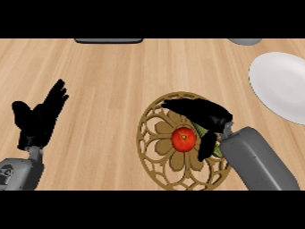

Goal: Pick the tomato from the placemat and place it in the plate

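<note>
The tomato (pixel 184 139) is round, glossy red, with a small green stem spot on top. It sits at the middle of my gold, lacy placemat (pixel 156 134), on the flower pattern. My right hand (pixel 206 117) arches over it, fingers curled above and thumb down its right side, close around it; I cannot tell if they touch. The white plate (pixel 288 87) lies up to the right, apart. My left hand (pixel 40 117) rests spread at the left.
</note>
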Available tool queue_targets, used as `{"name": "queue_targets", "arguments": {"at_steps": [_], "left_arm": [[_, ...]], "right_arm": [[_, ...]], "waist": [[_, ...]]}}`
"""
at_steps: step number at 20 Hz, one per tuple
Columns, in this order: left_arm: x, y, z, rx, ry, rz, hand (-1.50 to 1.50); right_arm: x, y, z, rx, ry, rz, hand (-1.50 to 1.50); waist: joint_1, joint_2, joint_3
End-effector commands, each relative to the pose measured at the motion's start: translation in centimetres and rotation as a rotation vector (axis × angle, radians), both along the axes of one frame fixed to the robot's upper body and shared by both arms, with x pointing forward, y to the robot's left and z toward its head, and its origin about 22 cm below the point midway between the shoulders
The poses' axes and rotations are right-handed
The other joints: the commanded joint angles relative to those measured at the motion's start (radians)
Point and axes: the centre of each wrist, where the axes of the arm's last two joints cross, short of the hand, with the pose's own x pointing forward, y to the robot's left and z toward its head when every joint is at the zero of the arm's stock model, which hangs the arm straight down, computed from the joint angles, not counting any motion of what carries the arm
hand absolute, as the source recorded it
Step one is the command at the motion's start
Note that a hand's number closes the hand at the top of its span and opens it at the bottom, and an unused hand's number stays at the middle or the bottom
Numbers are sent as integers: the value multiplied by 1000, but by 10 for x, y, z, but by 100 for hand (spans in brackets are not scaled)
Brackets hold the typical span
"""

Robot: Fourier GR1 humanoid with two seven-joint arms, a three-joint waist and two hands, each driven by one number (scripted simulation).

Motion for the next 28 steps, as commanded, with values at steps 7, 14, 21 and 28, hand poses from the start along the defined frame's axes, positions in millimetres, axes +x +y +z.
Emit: {"name": "queue_targets", "arguments": {"at_steps": [7,14,21,28], "left_arm": [[-3,15,-3,8,17,9,0],[-17,12,-1,-1,7,-6,0],[-13,-10,7,-7,8,13,0],[-3,12,-7,-16,8,40,0]], "right_arm": [[14,9,-19,-93,-20,29,-150],[-16,22,-36,-94,0,182,150],[-26,37,-43,-26,-4,141,150],[-85,-103,-32,-27,-49,172,150]], "waist": [[2,1,0],[3,0,0],[1,-2,0],[-43,-6,0]]}}
